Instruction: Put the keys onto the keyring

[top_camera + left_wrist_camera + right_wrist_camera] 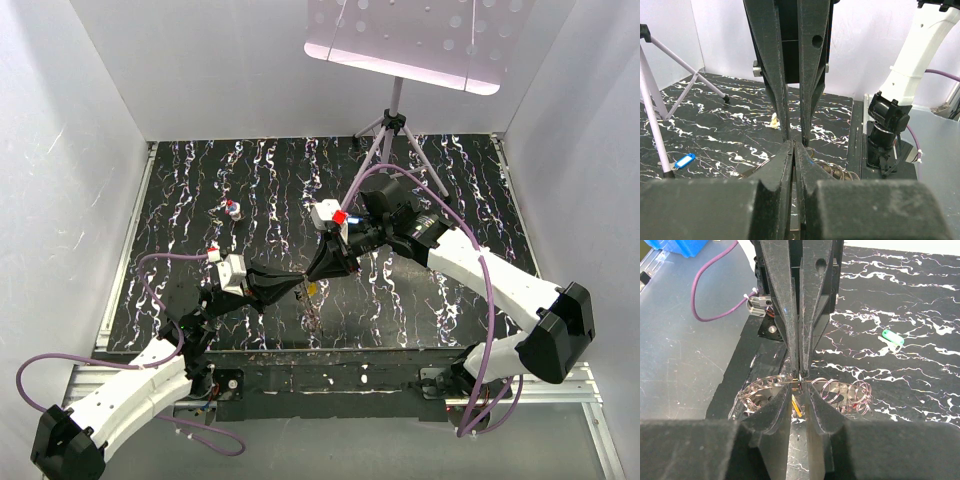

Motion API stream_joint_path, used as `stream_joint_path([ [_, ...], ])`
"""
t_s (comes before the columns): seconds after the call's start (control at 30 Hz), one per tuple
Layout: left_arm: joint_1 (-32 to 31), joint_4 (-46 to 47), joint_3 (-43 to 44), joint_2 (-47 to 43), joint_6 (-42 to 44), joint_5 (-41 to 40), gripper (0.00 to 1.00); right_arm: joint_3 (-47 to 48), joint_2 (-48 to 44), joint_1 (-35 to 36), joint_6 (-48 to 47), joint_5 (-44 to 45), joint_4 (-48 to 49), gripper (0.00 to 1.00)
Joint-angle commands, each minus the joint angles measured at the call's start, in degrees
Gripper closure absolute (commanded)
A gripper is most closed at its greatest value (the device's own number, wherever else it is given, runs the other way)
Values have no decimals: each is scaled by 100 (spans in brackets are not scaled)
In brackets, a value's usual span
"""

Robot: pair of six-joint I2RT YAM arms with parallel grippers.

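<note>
The keyring (840, 390) is a wire ring hung with small loops, held in the air well above the table; its loops (837, 172) also show in the left wrist view. My left gripper (801, 371) is shut, with the ring's thin wire pinched at its tips. My right gripper (800, 390) faces it tip to tip, its jaws a narrow gap apart. A yellow key (796, 406) hangs slanted in that gap, just under the wire. Both grippers meet at the table's near middle (310, 281). Loose keys lie apart: green (892, 337), blue (684, 161), beige (774, 120) and one small key (234, 210).
A grey tripod (392, 130) stands at the back under a white perforated plate (410, 40); one of its legs (670, 60) reaches near the blue key. The table's near edge (735, 375) is well clear of the keyring. The right arm's base (885, 130) stands close by.
</note>
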Motion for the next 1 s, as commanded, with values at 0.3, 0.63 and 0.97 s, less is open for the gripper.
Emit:
stream_joint_path([
  [0.3, -20, 339, -9, -137, -37, -88, 100, 190, 32, 92, 169, -47, 294, 77],
  [0.63, -20, 401, -26, -111, -81, -106, 100, 225, 58, 135, 240, -73, 347, 93],
  [0.97, -20, 252, -18, -146, -309, -167, 95, 479, 32, 153, -233, 190, -407, 99],
])
